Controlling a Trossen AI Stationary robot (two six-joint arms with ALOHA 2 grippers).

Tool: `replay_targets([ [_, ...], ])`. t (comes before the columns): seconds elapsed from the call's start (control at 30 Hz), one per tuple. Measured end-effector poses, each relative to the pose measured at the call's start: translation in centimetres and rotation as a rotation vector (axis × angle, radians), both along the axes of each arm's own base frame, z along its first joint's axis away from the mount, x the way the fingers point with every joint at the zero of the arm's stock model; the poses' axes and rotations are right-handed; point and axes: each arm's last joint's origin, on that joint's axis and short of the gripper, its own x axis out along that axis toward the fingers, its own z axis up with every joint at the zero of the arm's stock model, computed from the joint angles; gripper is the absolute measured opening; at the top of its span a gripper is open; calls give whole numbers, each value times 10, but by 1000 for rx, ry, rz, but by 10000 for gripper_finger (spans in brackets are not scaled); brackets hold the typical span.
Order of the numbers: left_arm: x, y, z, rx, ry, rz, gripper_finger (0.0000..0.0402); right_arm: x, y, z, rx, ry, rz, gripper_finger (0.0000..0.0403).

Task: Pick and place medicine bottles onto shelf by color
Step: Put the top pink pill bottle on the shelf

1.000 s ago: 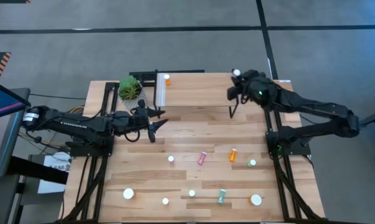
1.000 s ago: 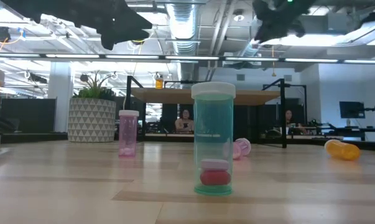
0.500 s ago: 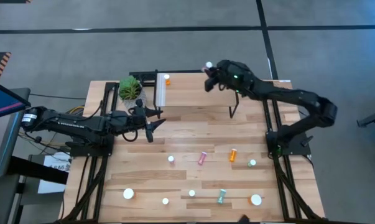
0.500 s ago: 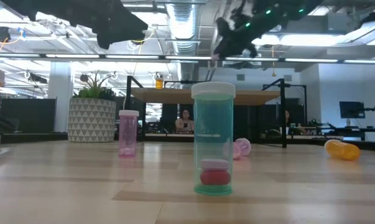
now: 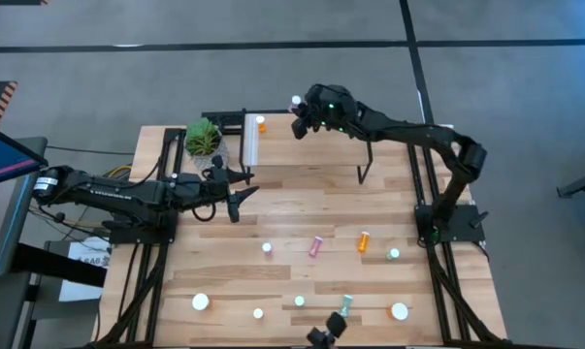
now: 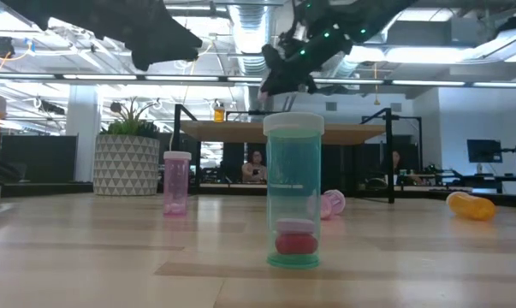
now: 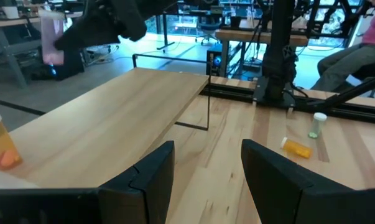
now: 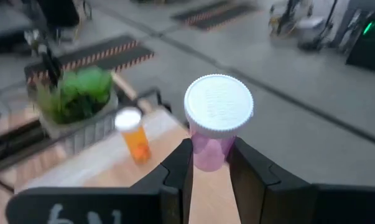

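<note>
My right gripper (image 5: pixel 302 109) is shut on a pink bottle with a white cap (image 8: pixel 217 121), high over the far left part of the shelf (image 5: pixel 321 141). The bottle also shows in the left wrist view (image 7: pixel 51 37). One orange bottle (image 5: pixel 261 124) stands on the shelf by its white strip (image 5: pixel 251 143). My left gripper (image 5: pixel 239 189) is open and empty, just off the shelf's near left corner. Several bottles stand or lie on the near half of the table: a pink one (image 5: pixel 315 245), an orange one (image 5: pixel 364 240) and a teal one (image 5: pixel 346 306) among them. My right gripper pinches the bottle's pink body (image 8: pixel 207 154), just below the white cap (image 8: pixel 219 104), between its two fingers. The fingers reach in from the table's right. The bottle is lifted clear above the shelf, cap end up.
A green plant in a white pot (image 5: pixel 203 138) stands at the shelf's left end. A wide orange bottle (image 5: pixel 399 311) and a white-capped one (image 5: pixel 201 301) stand near the table's front edge. The shelf top to the right of the orange bottle is bare.
My right gripper has gone toward the table's left edge along the far side, from above the shelf's right end to above its left part, carrying the pink bottle clear of the shelf.
</note>
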Motion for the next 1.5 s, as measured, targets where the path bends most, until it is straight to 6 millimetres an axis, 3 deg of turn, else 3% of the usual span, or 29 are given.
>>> replay_targets([
  [0.4, -1, 0, -3, -3, 26, 15, 174, 32, -10, -35, 73, 88, 66, 104],
  [0.67, -1, 0, -3, -3, 27, 15, 174, 33, -2, -40, 94, 155, 91, 104],
  [1.5, -1, 0, -3, -10, 23, 17, 174, 32, -6, -49, 104, 205, 75, 104],
])
